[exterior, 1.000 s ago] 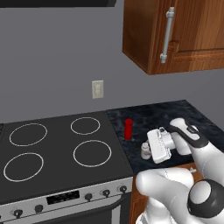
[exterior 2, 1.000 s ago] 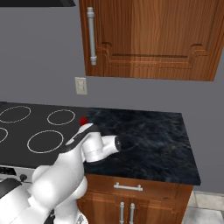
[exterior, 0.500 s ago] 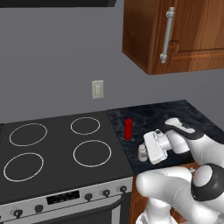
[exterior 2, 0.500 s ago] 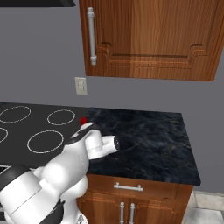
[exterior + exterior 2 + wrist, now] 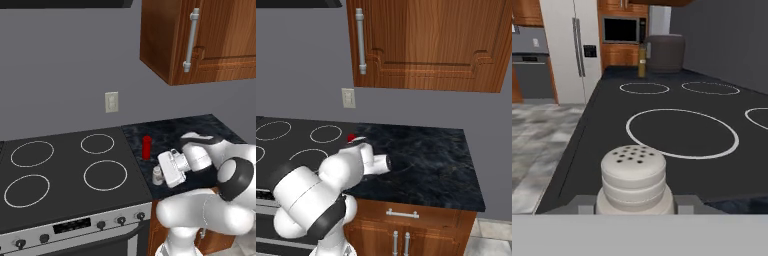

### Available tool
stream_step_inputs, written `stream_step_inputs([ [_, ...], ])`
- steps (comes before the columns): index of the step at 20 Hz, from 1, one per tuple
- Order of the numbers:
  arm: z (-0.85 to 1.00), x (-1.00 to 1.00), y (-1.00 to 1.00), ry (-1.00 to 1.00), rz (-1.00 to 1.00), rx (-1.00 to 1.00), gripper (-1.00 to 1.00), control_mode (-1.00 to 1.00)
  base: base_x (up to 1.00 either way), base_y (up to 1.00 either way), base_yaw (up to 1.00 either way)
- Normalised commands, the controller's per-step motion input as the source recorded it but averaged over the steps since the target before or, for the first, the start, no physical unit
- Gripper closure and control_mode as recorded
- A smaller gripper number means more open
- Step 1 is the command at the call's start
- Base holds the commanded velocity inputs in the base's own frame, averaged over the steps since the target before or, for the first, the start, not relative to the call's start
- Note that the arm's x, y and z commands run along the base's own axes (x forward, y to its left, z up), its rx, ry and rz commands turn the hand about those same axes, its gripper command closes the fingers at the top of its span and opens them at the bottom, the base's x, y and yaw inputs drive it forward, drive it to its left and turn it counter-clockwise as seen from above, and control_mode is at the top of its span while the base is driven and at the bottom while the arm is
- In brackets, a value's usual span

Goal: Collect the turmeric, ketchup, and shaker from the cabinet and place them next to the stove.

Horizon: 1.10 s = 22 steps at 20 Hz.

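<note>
My gripper (image 5: 161, 175) sits at centre right of the left base view, low over the counter (image 5: 220, 131), fingers set either side of the shaker (image 5: 157, 175); I cannot tell if they pinch it. The ketchup (image 5: 146, 148) stands just behind, beside the stove (image 5: 65, 170). The cabinet (image 5: 210, 40) is upper right.

Red ketchup (image 5: 146, 147) upright beside stove (image 5: 60, 175); whitish shaker (image 5: 157, 175) nearby.
</note>
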Motion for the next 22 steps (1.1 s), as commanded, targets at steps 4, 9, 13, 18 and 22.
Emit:
stream_step_inputs([
  [4, -0.20, 0.26, -0.06, -0.03, 0.11, 0.19, 1.00, -1.00, 0.00, 0.00, 0.00],
  [9, -0.09, 0.33, -0.05, -0.02, 0.08, 0.20, 1.00, -1.00, 0.00, 0.00, 0.00],
  [13, -0.01, 0.29, -0.01, 0.00, 0.06, 0.14, 1.00, -1.00, 0.00, 0.00, 0.00],
  [18, 0.00, 0.08, 0.00, -0.01, 0.00, 0.03, 1.00, -1.00, 0.00, 0.00, 0.00],
  [22, 0.00, 0.00, -0.02, -0.07, 0.00, 0.00, 1.00, -1.00, 0.00, 0.00, 0.00],
])
